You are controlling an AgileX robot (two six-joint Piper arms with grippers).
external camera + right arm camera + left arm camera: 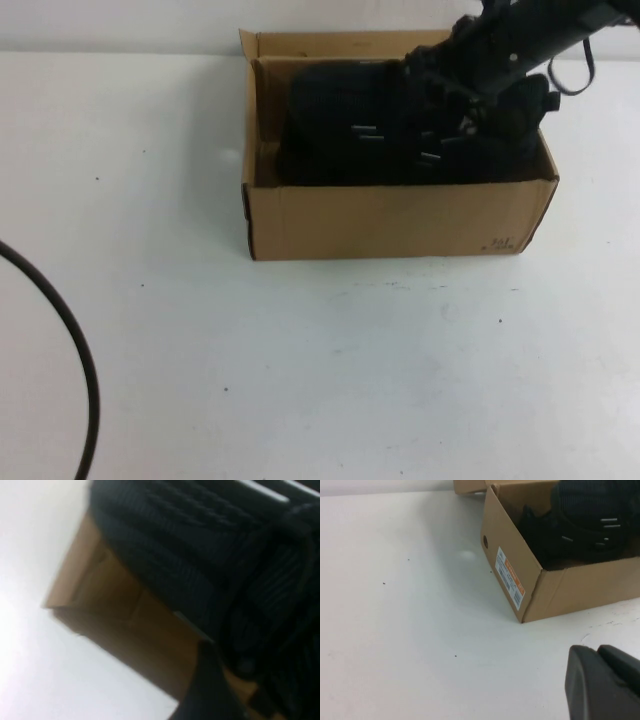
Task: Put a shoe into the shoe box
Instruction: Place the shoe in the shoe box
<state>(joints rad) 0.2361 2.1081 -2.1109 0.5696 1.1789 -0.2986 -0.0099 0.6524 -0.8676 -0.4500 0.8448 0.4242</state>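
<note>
Sitting near the counter's far edge, right of centre, the shoe box point(400, 215) is open on top with a black knit sneaker point(370, 125) inside, white dashes showing on its side. The right gripper point(500, 110) reaches down into the box's right end against the sneaker; can't tell if its fingers are apart or clamped. The left gripper point(602, 682) hangs high over the counter, apart from the box's labelled end, fingers together, holding nothing. A black cable point(70, 340) curves along the near-left edge of the white counter point(300, 370).
</note>
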